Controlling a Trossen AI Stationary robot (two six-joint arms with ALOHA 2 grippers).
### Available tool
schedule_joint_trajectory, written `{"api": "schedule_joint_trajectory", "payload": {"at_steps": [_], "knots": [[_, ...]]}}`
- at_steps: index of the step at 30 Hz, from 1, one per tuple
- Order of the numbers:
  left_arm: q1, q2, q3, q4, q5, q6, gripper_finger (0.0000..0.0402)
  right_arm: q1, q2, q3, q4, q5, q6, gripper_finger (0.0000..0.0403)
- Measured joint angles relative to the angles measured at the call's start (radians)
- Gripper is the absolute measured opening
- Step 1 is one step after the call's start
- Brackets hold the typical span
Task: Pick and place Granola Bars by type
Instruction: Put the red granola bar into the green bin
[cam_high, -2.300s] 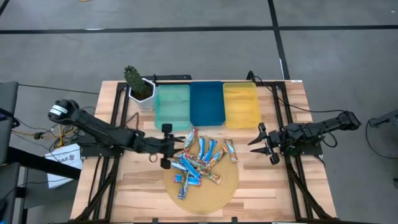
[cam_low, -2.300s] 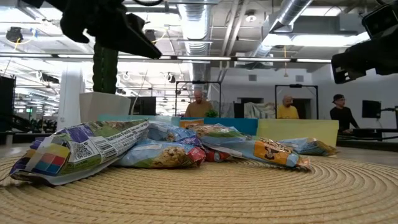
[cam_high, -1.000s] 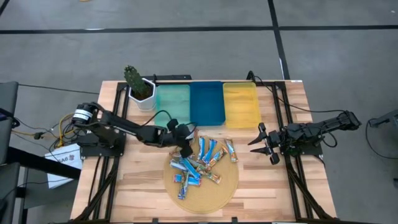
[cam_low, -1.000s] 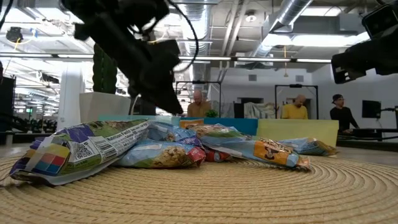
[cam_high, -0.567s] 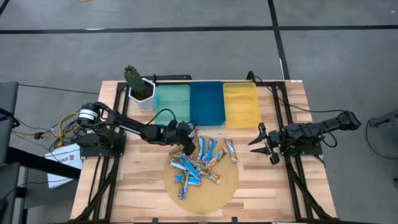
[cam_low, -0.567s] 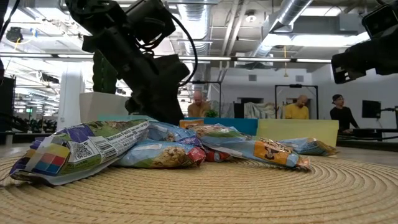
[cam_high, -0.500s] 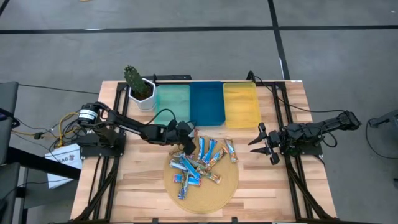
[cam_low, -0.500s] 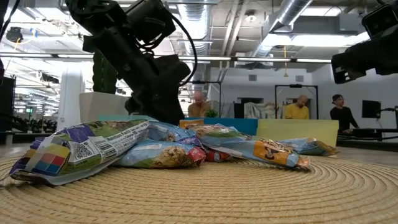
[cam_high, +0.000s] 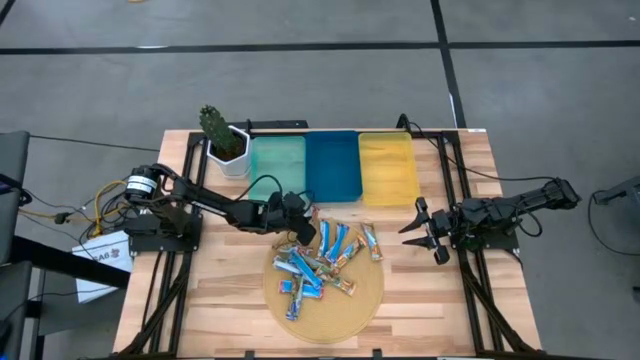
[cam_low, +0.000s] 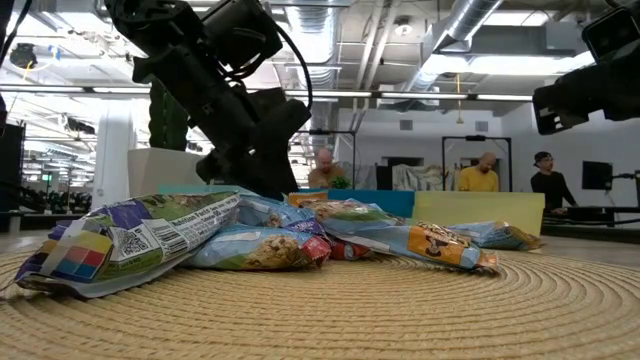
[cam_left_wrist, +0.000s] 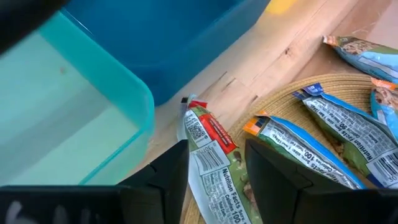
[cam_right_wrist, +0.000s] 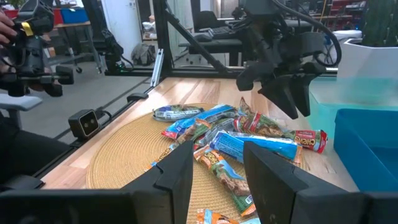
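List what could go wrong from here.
1. The left gripper straddles a red-green bar that lies beside a blue bar; closing may catch both.
2. That bar sits at the mat's edge near the teal tray; lifting could bump its rim.
3. The right gripper waits beside the mat.

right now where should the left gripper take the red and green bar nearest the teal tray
Across its narrow middle, from above. The red and green bar lies flat on the mat's edge, lengthwise between the left gripper's open fingers, with the teal tray close beside, so a sideways approach looks cramped.
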Motion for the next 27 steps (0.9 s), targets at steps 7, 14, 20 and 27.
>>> {"api": "schedule_joint_trajectory", "payload": {"at_steps": [7, 14, 20, 27], "knots": [[-0.003, 0.000, 0.000, -0.004, 0.049, -0.051, 0.0213, 0.000, 0.000, 0.000, 0.000, 0.000, 0.000, 0.0133], [-0.012, 0.068, 0.039, -0.025, 0.084, -0.062, 0.0228, 0.000, 0.000, 0.000, 0.000, 0.000, 0.000, 0.0134], [-0.009, 0.179, 0.136, -0.015, 0.108, -0.020, 0.0222, 0.000, 0.000, 0.000, 0.000, 0.000, 0.000, 0.0133], [-0.001, 0.211, 0.186, -0.084, 0.104, -0.017, 0.0211, 0.000, 0.000, 0.000, 0.000, 0.000, 0.000, 0.0133]]}}
